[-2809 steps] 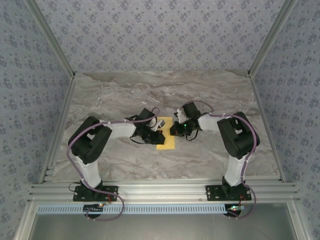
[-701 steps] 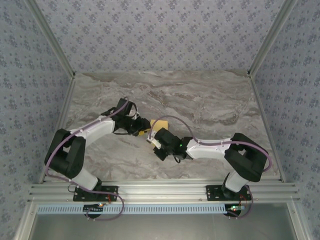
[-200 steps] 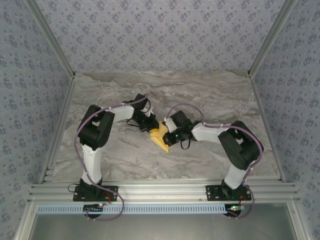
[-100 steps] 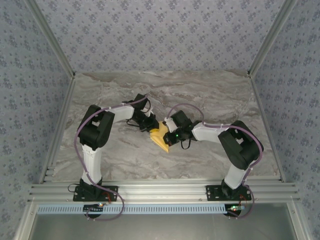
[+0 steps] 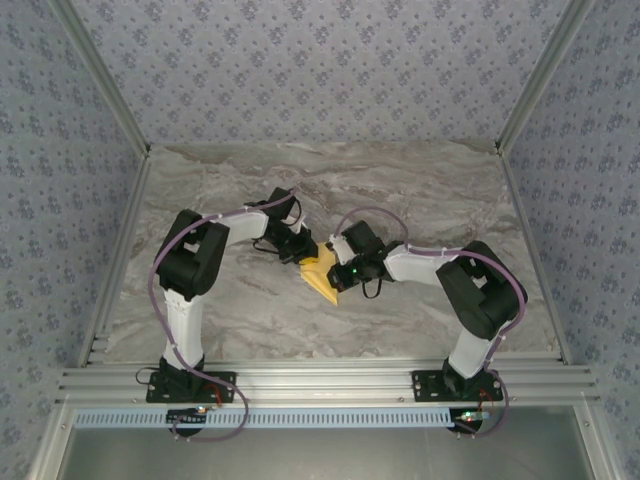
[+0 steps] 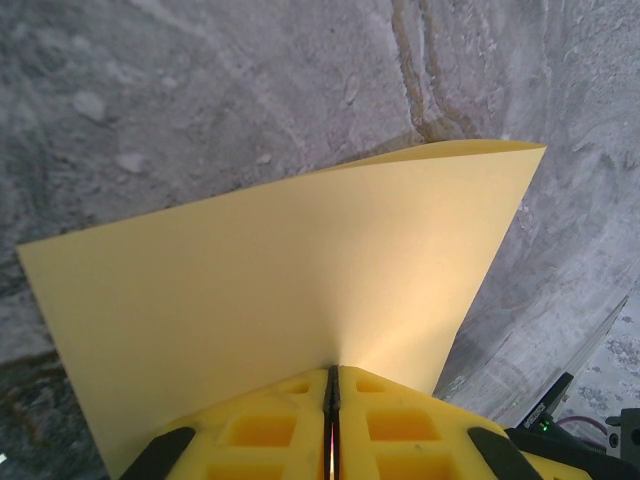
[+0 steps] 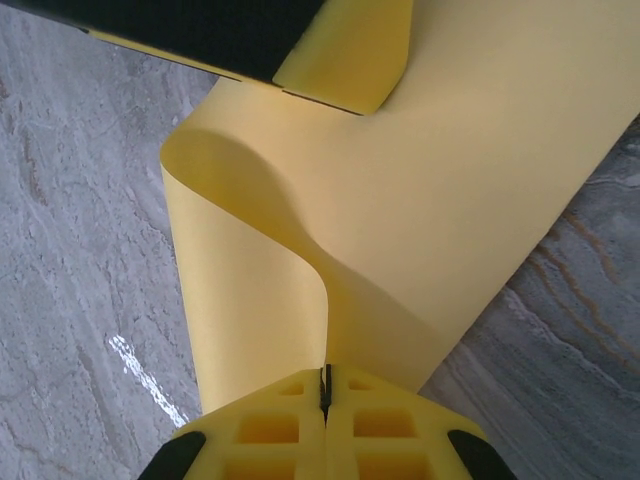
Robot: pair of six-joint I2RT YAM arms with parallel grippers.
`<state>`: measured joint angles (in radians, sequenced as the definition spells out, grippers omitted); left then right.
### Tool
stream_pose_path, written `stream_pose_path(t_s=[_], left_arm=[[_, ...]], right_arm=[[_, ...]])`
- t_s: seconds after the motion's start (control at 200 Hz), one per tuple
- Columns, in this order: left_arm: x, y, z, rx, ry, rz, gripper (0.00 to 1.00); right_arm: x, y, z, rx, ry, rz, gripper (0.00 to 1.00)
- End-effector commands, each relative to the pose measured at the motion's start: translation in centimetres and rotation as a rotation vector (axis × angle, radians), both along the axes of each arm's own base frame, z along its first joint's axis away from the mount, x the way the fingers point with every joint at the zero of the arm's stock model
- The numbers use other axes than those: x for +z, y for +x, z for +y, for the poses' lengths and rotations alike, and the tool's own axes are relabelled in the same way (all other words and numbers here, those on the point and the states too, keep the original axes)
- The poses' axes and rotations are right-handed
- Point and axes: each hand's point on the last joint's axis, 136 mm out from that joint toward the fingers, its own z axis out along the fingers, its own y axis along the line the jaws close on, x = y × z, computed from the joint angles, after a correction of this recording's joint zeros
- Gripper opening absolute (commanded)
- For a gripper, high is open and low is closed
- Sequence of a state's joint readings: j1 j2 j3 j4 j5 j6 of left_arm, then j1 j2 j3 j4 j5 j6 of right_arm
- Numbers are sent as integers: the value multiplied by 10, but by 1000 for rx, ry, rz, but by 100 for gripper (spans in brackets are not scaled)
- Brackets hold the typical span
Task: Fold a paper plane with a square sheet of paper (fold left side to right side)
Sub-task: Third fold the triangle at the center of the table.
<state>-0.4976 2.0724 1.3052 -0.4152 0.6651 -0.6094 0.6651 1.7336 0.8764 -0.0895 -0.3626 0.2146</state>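
Square sheet of paper [image 5: 321, 276] sits mid-table [image 5: 430, 190], buckled into a curve between the arms, left gripper [image 6: 332, 382] and right gripper [image 7: 325, 384] each pinched tight on one edge.

Near edge of sheet [image 6: 280, 270] behind fingers [image 6: 400, 425]

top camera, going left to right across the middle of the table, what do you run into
left arm → left gripper → square sheet of paper, pinched by both grippers → right gripper → right arm
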Motion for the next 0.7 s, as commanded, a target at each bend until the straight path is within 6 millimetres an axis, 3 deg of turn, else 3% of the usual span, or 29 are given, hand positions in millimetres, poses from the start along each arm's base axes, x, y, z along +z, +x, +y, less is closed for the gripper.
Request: stream_pose_path(t_s=[0.0, 0.43, 0.695], left_arm=[[-22, -19, 8, -25, 74, 43, 10], [-14, -17, 7, -26, 65, 29, 11], [26, 0, 0, -44, 33, -50, 18]], right_arm=[[-2, 4, -3, -23, -22, 14, 0], [-19, -7, -11, -7, -86, 63, 0], [-29, -16, -19, 0, -142, 97, 0]])
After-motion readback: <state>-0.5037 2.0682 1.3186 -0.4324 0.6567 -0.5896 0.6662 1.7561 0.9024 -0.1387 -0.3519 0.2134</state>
